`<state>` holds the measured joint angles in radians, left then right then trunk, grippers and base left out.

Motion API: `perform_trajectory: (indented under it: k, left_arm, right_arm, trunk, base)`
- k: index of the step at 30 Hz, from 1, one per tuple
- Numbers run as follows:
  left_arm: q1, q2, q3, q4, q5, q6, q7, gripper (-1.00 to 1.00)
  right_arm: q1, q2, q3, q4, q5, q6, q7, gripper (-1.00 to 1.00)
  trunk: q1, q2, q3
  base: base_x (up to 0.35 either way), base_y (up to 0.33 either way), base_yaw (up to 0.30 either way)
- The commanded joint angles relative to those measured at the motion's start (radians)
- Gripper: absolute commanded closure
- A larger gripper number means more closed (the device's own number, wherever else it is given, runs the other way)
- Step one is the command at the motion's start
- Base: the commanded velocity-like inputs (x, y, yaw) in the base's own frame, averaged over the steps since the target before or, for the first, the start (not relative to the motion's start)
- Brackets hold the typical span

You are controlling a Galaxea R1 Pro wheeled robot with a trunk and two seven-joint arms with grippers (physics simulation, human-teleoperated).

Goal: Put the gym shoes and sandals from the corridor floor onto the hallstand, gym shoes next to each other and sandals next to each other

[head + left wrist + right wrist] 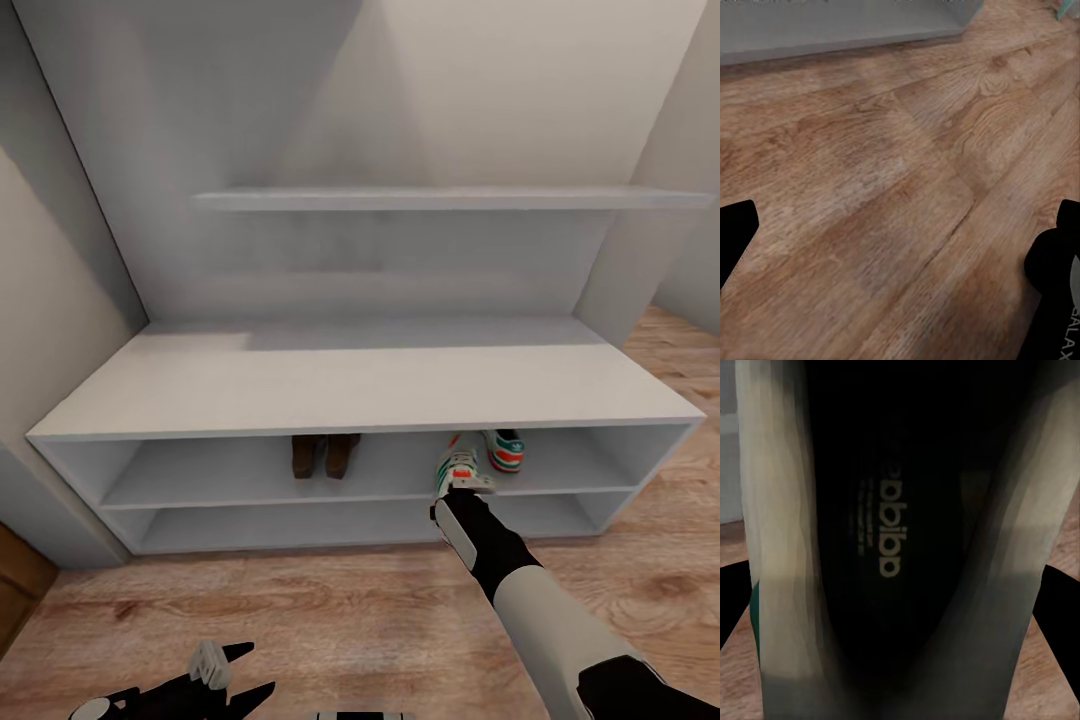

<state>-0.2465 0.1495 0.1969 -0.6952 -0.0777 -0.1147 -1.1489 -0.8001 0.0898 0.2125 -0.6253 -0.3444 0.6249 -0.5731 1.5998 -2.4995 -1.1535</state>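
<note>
The light-grey hallstand (370, 385) stands against the wall. In its upper slot the two dark-brown sandals (326, 455) sit side by side. To their right, one gym shoe (504, 449) rests inside the same slot. The second gym shoe (463, 470) is at that slot's front edge, just left of the first, with my right gripper (461, 490) shut on it. The right wrist view looks into this shoe's dark inside (889, 532), with a black finger (1061, 607) at each side. My left gripper (215, 672) hangs open low over the corridor floor (885, 187), holding nothing.
A grey wall shelf (450, 198) runs above the bench top. The lower slot (350, 522) lies beneath the shoes. Walls close in at the left and right of the unit. A brown wooden piece (18, 585) stands at the far left.
</note>
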Motion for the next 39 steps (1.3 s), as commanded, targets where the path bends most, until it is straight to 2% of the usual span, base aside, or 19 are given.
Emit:
perform_trajectory:
  k: [1, 7, 29, 39]
  left_arm:
    - [-0.001, -0.001, 0.004, -0.001, -0.008, -0.01, -0.003, -1.0]
    - [-0.001, -0.001, 0.004, 0.0, -0.009, -0.011, -0.003, -1.0]
    - [-0.001, -0.001, 0.004, 0.0, -0.009, -0.01, -0.003, -1.0]
    - [-0.001, 0.0, 0.004, 0.0, -0.008, -0.011, -0.004, -1.0]
  right_arm:
    - [-0.001, -0.001, 0.005, -0.001, -0.01, 0.003, -0.01, 1.0]
    - [-0.001, -0.001, 0.005, -0.001, -0.01, 0.003, -0.01, 1.0]
    - [-0.001, -0.002, 0.005, -0.001, -0.011, 0.004, -0.01, 1.0]
    - [-0.001, -0.002, 0.005, -0.001, -0.011, 0.004, -0.009, 1.0]
  trunk:
    - [0.0, 0.0, -0.001]
    - [0.0, 0.0, -0.001]
    - [0.0, 0.0, -0.001]
    - [0.0, 0.0, -0.001]
  base:
    - [0.188, -0.112, 0.0]
    - [0.165, -0.098, 0.0]
    - [0.047, -0.025, 0.0]
    - [0.157, 0.0, 0.0]
